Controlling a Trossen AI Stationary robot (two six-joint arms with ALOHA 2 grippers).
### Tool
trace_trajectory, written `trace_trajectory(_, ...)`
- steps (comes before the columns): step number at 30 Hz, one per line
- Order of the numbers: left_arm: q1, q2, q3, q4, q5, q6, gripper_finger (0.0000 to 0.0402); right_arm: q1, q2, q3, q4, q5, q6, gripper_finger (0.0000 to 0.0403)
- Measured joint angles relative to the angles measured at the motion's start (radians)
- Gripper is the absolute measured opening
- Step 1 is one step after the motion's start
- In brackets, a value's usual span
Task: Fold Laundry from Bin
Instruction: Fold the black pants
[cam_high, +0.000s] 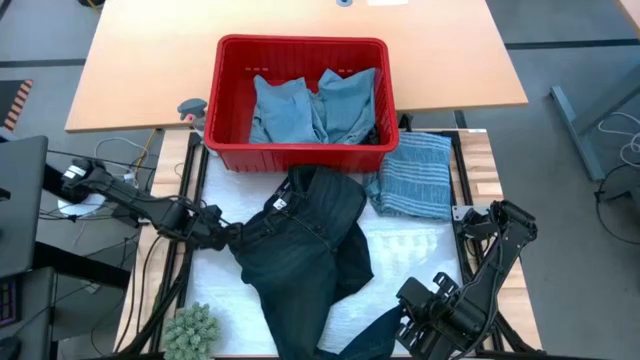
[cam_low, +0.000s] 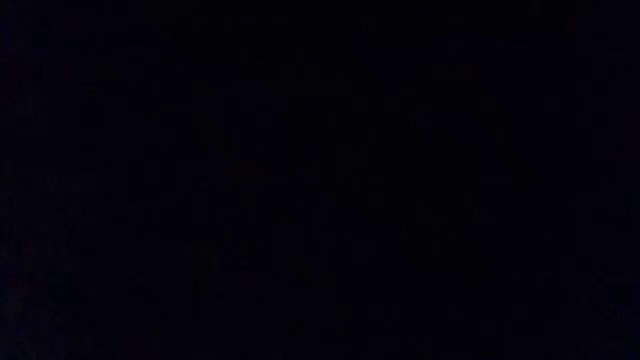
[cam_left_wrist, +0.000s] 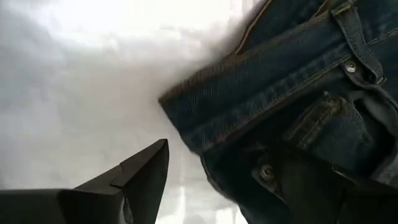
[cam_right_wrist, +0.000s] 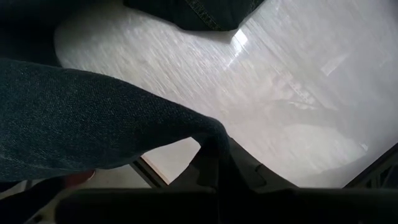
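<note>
Dark blue jeans (cam_high: 305, 245) from the laundry lie spread over the white table cover, waistband toward the left. My left gripper (cam_high: 222, 235) stands open at the waistband's end (cam_left_wrist: 186, 102), one finger (cam_left_wrist: 146, 171) over the bare cover, the other (cam_left_wrist: 311, 186) over the denim by the fly. My right gripper (cam_high: 402, 322), near the table's front edge, is shut on a jeans leg (cam_right_wrist: 93, 118). The red bin (cam_high: 300, 155) at the far side holds light blue garments (cam_high: 315, 108). A striped grey-blue garment (cam_high: 412, 175) lies before the bin's right corner. The low view is black. My left gripper has its jaws on either side of the waistband's end; I cannot tell whether a finger touches the denim. My right gripper pinches the jeans leg (cam_right_wrist: 208, 134) between its two shut fingers, pointing steeply down. The denim runs out sideways from the fingers, raised above the cover; the rest lies on the table.
A green spiky ball (cam_high: 190, 330) sits at the table's near left corner. A small grey and orange object (cam_high: 190, 108) lies left of the bin on the wooden top. Bare white cover (cam_high: 410, 250) shows between the jeans and the right arm.
</note>
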Motion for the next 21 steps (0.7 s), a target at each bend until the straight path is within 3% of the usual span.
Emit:
trace_trajectory(8, -0.093, 0.027, 0.000, 0.018, 0.004, -0.220, 0.0265, 0.000, 0.000, 0.000, 0.000, 0.001, -0.016, 0.0033)
trace_trajectory(16, -0.103, 0.135, -0.064, 0.296, -0.100, -0.280, 0.0265, 0.000, 0.000, 0.000, -0.001, 0.001, -0.039, 0.0037)
trace_trajectory(21, -0.103, 0.211, -0.074, 0.357, -0.081, -0.315, 0.0265, 0.000, 0.000, 0.000, -0.002, 0.001, -0.044, 0.0033)
